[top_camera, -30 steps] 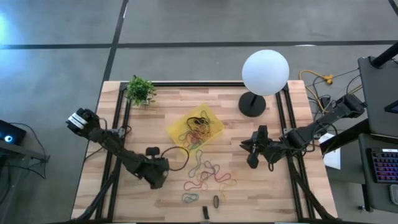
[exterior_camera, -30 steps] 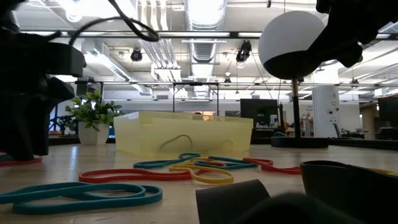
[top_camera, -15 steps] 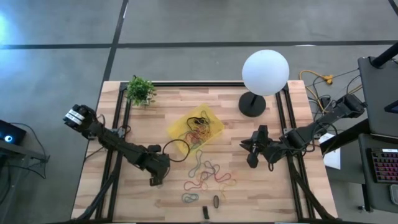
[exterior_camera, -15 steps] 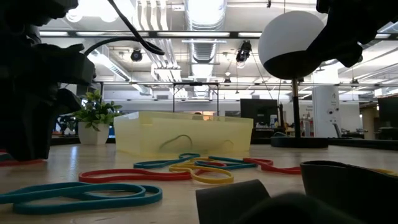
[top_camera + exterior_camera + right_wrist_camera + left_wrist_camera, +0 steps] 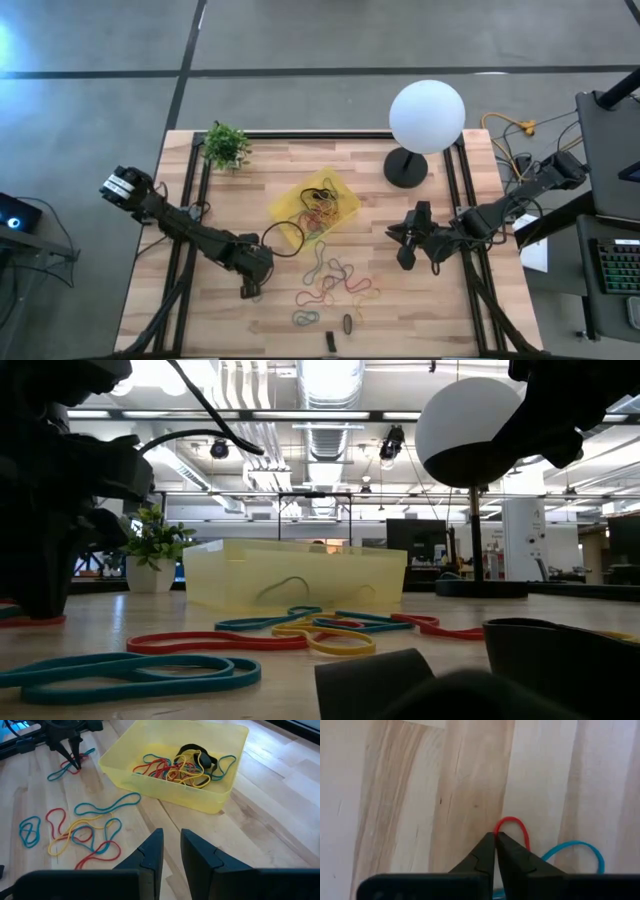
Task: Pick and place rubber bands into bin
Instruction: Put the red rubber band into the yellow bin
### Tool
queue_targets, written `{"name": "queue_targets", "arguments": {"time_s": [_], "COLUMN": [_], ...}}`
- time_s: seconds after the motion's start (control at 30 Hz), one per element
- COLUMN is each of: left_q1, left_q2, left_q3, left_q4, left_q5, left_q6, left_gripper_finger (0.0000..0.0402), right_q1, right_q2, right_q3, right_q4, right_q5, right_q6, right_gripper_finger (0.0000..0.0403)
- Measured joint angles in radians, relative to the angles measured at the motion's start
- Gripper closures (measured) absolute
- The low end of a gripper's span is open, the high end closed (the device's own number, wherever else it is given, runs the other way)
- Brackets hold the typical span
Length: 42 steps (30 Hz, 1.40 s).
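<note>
Wooden table (image 5: 240, 200): far edge partly hidden behind lamp globe (image 5: 427, 116) in high view. Yellow translucent bin (image 5: 210, 795) mid-table, holding tangled red, yellow, blue bands plus black one. Loose rubber bands (image 5: 335, 280) near bin. Left gripper (image 5: 495, 840) closed on red band (image 5: 512, 822), tips at table; blue band (image 5: 575, 851) partly cut off. Right gripper (image 5: 170, 847) hovers, narrow gap, holding nothing.

one bin (image 5: 340, 189), many rubber bands (image 5: 335, 277)

The bin (image 5: 314, 206) sits mid-table (image 5: 450, 310), with loose rubber bands (image 5: 335, 280) strewn on the wood in front of it. Behind it stand a plant (image 5: 226, 146) at the left and a lamp (image 5: 425, 118) at the right.
</note>
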<state>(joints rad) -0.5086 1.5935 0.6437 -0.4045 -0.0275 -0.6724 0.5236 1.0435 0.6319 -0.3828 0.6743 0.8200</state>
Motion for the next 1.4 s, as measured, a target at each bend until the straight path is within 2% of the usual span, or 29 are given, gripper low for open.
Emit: {"name": "queue_targets", "arguments": {"time_s": [0.13,0.63,0.97,1.17,1.3,1.4], "left_q1": [-0.002,-0.003,-0.004,-0.003,-0.002,-0.002], "left_q2": [-0.036,-0.336,-0.488,-0.447,-0.346,-0.261], "left_q3": [0.007,0.032,0.035,0.020,0.008,0.013], "left_q4": [-0.011,-0.033,-0.015,-0.100,-0.089,-0.057], "left_q5": [-0.020,-0.216,-0.296,-0.281,-0.201,-0.126], "left_q6": [-0.001,0.002,0.085,0.076,0.051,0.054], "left_gripper_finger": [0.0401,0.0401,0.0401,0.0401,0.0398,0.0378], "right_q1": [0.000,0.000,-0.001,-0.001,-0.001,-0.001], "right_q2": [0.000,0.000,0.000,0.000,0.000,0.000], "right_q3": [0.000,0.000,0.000,0.000,0.000,0.000], "right_q4": [0.000,-0.001,-0.002,-0.002,-0.003,-0.003], "right_q5": [0.000,0.001,0.002,0.011,0.015,0.018], "right_q6": [0.000,0.005,0.004,-0.014,-0.015,-0.015], "right_gripper_finger": [0.0346,0.0346,0.0346,0.0346,0.0346,0.0346]}}
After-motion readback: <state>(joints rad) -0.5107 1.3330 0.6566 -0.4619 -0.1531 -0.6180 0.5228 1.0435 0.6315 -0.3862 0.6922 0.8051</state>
